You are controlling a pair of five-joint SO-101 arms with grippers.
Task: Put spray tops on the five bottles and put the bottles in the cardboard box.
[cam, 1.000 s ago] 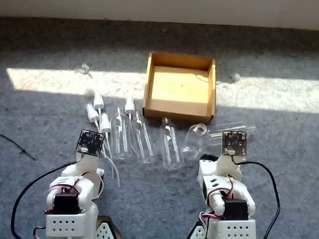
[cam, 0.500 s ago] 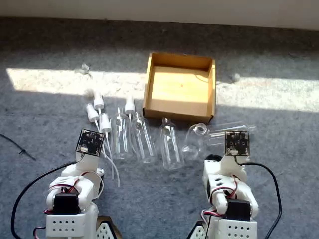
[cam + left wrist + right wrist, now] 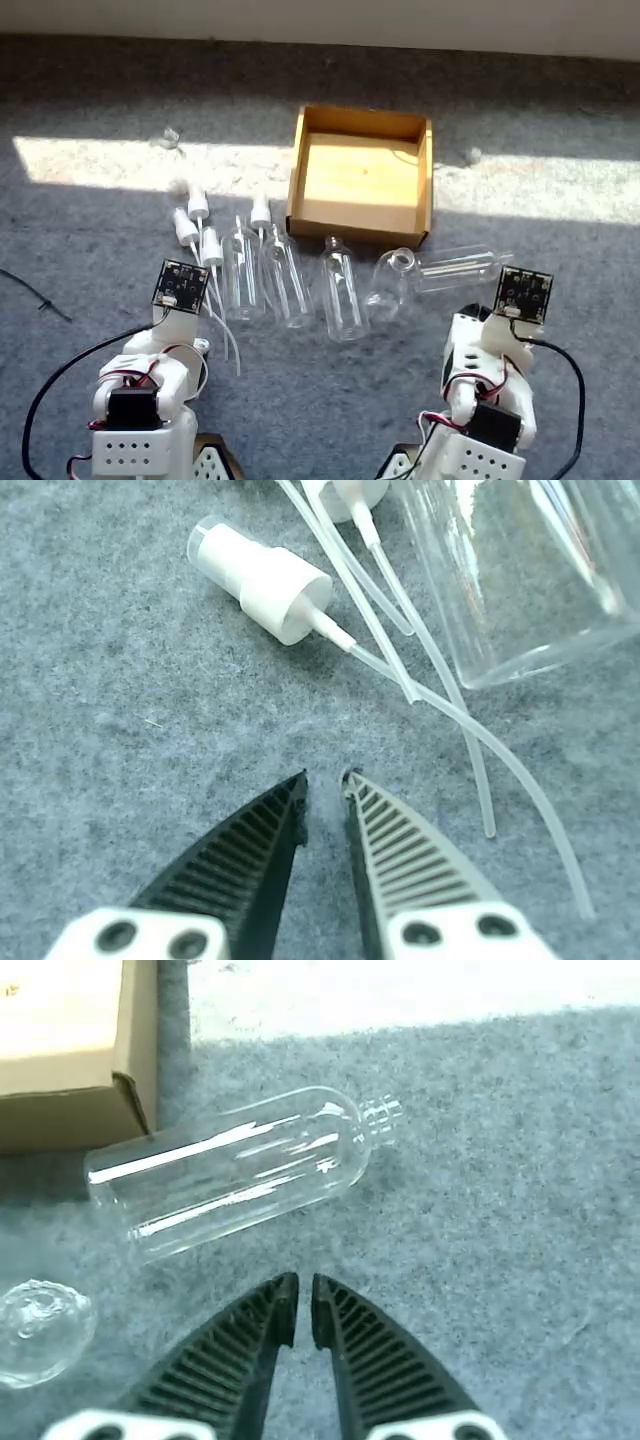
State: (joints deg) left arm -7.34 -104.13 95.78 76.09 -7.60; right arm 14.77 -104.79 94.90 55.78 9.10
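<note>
— Hanging near a bottle [image 3: 240, 1170] that lies beside the box [image 3: 70, 1070], my right gripper [image 3: 303, 1282] is all but closed and empty. So is my left gripper [image 3: 322, 777], near a spray top [image 3: 265, 575].
— The risk?
— The round bottle may roll from my jaws, and the top's thin tube may snag.

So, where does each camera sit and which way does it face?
High: fixed above, looking down on the box, bottles, spray tops, left arm, right arm.
Left wrist: on the left arm, looking down past left gripper at a spray top.
Right wrist: on the right arm, looking down past right gripper at a lying bottle near the box.
Shared: high and right wrist both show that bottle and the box.
</note>
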